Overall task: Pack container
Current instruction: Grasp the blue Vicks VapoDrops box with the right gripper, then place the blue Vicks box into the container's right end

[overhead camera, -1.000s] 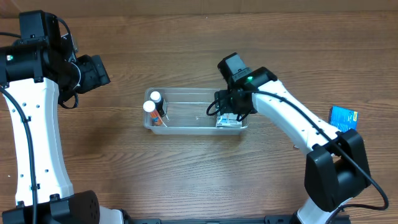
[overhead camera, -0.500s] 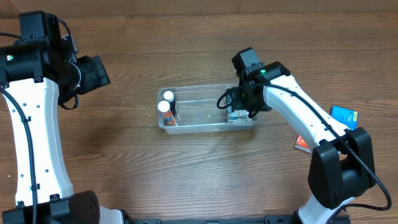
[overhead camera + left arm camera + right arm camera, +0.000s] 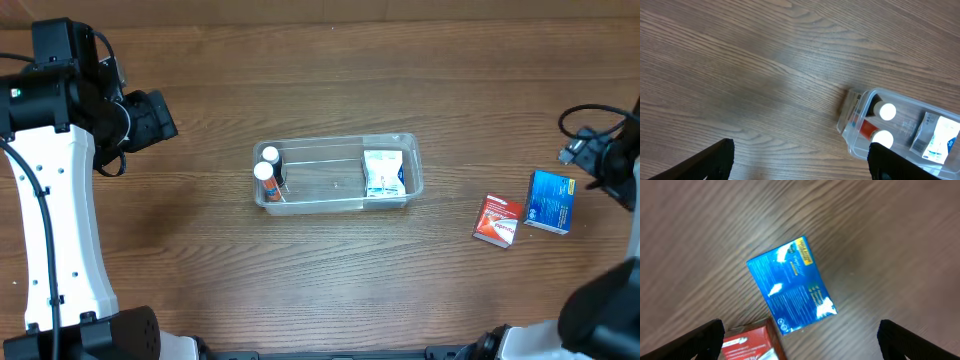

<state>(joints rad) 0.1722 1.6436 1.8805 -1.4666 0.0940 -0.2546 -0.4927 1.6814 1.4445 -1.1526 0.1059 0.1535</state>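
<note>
Right gripper [image 3: 802, 339], fingers spread wide, empty, above blue box [image 3: 790, 292] and clear of it. Left gripper [image 3: 802, 162], likewise wide apart and empty, over bare table [image 3: 740, 75] near the container's [image 3: 854, 114] left end, touching nothing. Right wrist view only: print on the blue box's face, a corner of red box [image 3: 751, 346] just beside it. Left wrist view only: label on the container's end wall, two white-capped bottles [image 3: 883, 125] upright behind it. Overhead only, the whole layout: container [image 3: 325, 182] at table centre, bottles [image 3: 267, 164] at its left end, white packet [image 3: 383, 173] flat at its right end; red box [image 3: 497, 220] and blue box [image 3: 551, 201] side by side, well right of the container.
</note>
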